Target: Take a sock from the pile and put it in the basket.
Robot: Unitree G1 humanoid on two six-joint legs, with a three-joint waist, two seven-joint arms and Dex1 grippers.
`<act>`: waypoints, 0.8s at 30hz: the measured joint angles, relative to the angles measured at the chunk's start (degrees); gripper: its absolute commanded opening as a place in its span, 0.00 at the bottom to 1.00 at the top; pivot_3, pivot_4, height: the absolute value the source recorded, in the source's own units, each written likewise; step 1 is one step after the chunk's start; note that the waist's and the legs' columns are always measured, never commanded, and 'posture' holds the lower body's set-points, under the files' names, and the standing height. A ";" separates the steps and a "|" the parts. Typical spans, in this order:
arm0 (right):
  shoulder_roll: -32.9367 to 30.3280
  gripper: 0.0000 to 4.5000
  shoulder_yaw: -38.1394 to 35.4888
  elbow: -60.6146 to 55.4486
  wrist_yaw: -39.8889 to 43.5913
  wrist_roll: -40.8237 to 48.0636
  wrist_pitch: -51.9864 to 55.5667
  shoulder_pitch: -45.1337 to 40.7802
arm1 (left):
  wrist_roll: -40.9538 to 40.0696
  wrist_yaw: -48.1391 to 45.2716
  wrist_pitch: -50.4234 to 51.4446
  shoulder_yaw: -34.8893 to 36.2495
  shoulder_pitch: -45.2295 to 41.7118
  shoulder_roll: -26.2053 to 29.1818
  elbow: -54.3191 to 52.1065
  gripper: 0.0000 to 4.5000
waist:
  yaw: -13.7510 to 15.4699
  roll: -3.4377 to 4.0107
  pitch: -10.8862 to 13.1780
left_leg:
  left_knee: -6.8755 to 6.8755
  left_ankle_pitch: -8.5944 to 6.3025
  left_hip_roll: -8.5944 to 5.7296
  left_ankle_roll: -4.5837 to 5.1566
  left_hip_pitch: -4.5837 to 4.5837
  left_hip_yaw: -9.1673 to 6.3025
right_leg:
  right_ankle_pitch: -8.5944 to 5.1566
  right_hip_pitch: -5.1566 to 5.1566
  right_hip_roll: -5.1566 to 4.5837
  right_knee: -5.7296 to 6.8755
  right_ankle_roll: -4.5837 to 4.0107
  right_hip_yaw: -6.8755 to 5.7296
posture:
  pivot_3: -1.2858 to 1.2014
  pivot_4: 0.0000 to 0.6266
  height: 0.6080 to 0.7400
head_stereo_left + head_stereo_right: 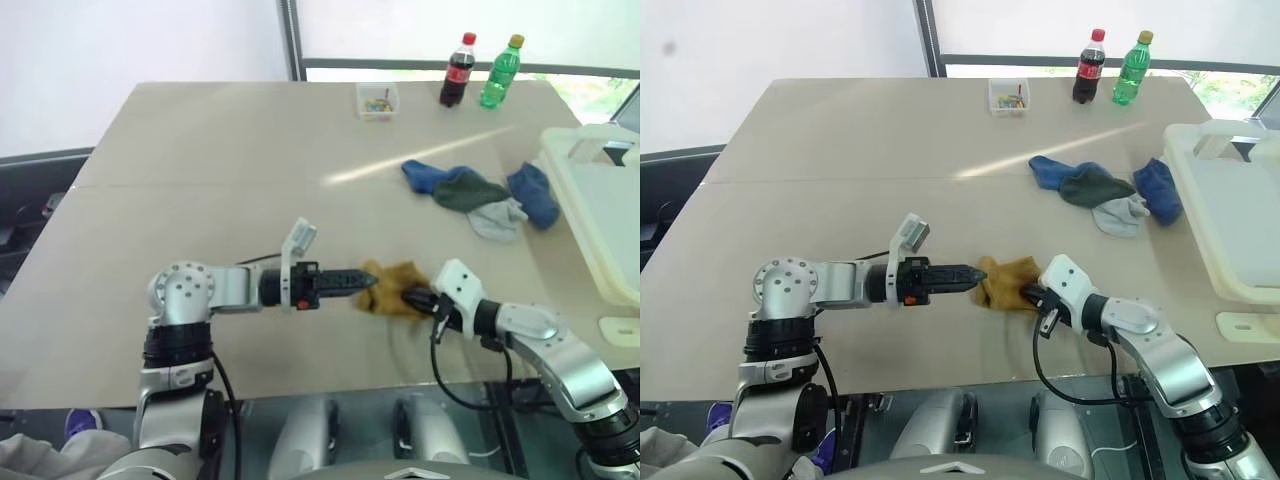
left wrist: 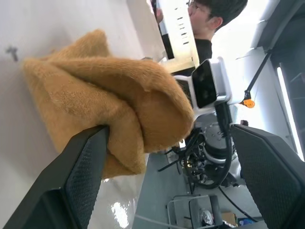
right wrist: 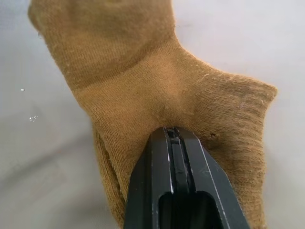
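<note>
Right gripper (image 3: 174, 138), jaws clenched on a fold of the sock (image 1: 392, 288); the pinch sits at the sock's right-hand edge, and the mustard-yellow knit spreads away from the fingertips toward the robot's left. Left gripper (image 1: 362, 281), jaws spread wide, one finger (image 2: 81, 176) against the sock's opposite edge and the other (image 2: 267, 176) standing clear of the cloth; it grasps nothing. The two grippers thus face one another across the sock, the right one alone carrying it, just above or on the near part of the tabletop (image 1: 200, 150); whether the cloth touches the surface cannot be told. The sock is bunched, so no clear long axis shows; its bulk runs roughly along the line joining the two grippers.

The basket (image 1: 600, 215) lies at the far right edge of the tabletop, on the right arm's own side and well apart from the sock. The holding arm is therefore judged the nearer one, and the coming carry should run to the right and slightly away. The pile (image 1: 480, 195) sits farther back than the sock, beside the basket's left side.
</note>
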 measured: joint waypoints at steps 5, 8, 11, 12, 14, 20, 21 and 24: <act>0.00 0.01 -0.17 -0.51 -0.18 0.02 0.50 0.30 | 0.21 -0.75 -1.32 -0.21 -1.05 -1.42 0.93 0.96 | -0.02 0.00 0.00 | 0.02 0.00 -0.01 0.01 -0.01 0.00 | 0.00 0.00 0.00 0.00 0.00 0.00 | 0.52 0.24 0.98; 0.00 0.01 -0.33 -0.65 -0.50 0.11 0.92 0.33 | 1.20 -2.77 -3.30 -1.85 -1.85 -1.66 2.19 0.96 | 0.04 0.00 0.00 | 0.02 -0.01 -0.01 0.03 -0.01 0.00 | -0.01 0.00 0.00 0.00 -0.03 -0.01 | 0.52 0.24 0.98; 0.00 0.01 -0.43 -0.88 -0.71 0.35 1.17 0.44 | 2.84 -5.80 -6.08 -4.97 -2.39 -2.61 4.09 0.96 | 0.04 0.00 0.00 | 0.03 -0.02 -0.03 0.03 -0.02 0.00 | -0.07 0.00 -0.01 0.00 -0.12 -0.01 | 0.52 0.24 0.98; 0.00 0.01 -0.51 -1.09 -0.78 0.53 1.36 0.61 | 3.36 -7.04 -6.95 -6.00 -2.60 -3.02 4.78 0.96 | 0.01 0.00 0.00 | 0.03 -0.02 -0.03 0.03 -0.02 0.00 | -0.06 0.00 -0.01 0.00 -0.11 -0.01 | 0.52 0.24 0.98; -0.05 0.01 -0.73 -1.47 -0.88 0.73 1.76 0.91 | 4.25 -9.08 -8.76 -7.43 -2.97 -3.81 5.88 0.96 | 0.03 0.00 0.00 | 0.03 -0.02 -0.02 0.04 -0.02 0.00 | -0.06 0.00 0.00 0.00 -0.11 -0.01 | 0.52 0.24 0.98; -0.25 0.01 -1.34 -2.33 -1.04 1.24 2.60 1.30 | 6.42 -12.07 -12.44 -9.36 -3.81 -6.17 8.98 0.96 | 0.06 -0.01 0.00 | 0.04 -0.04 -0.03 0.07 -0.04 -0.01 | -0.07 -0.01 -0.01 0.00 -0.11 -0.01 | 0.52 0.24 0.98; -0.41 0.01 -1.59 -2.69 -1.08 1.29 2.90 1.58 | 6.75 -12.33 -13.01 -9.36 -4.16 -6.63 9.49 0.96 | 0.05 -0.01 0.01 | 0.04 -0.04 -0.03 0.08 -0.05 -0.01 | -0.07 -0.01 -0.01 -0.01 -0.11 -0.02 | 0.52 0.24 0.98; -0.44 0.01 -1.93 -2.83 -1.10 1.34 3.31 1.73 | 7.30 -12.69 -13.76 -9.34 -4.58 -6.99 9.98 0.96 | 0.02 -0.01 0.01 | 0.04 -0.04 -0.02 0.08 -0.05 -0.01 | -0.06 -0.01 0.00 -0.01 -0.10 -0.01 | 0.52 0.24 0.98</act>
